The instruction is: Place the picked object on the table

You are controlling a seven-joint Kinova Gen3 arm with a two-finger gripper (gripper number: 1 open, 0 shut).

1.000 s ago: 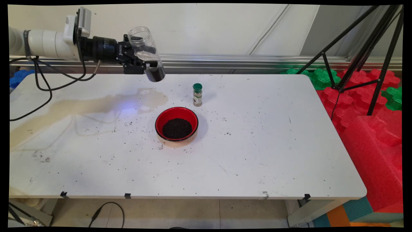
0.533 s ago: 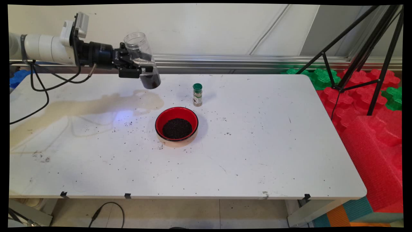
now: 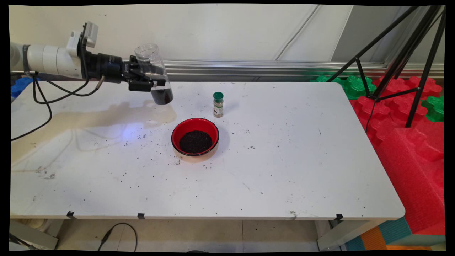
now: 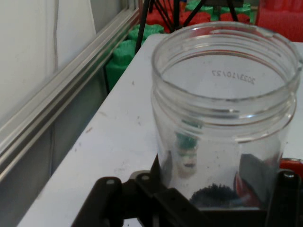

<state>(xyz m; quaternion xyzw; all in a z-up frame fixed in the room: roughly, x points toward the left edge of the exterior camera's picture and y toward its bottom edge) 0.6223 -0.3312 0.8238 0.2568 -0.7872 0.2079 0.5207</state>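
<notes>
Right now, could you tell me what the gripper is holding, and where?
The gripper holds a clear open jar by its lower body.

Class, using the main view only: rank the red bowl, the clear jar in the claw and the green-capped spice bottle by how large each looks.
Largest to smallest, as they look:
1. red bowl
2. clear jar, held above the table in the claw; it sits farther back, so its true size against the bowl is unsure
3. green-capped spice bottle

A clear open jar (image 3: pixel 153 73), dark grains at its bottom, hangs slightly tilted above the table's far left.
</notes>
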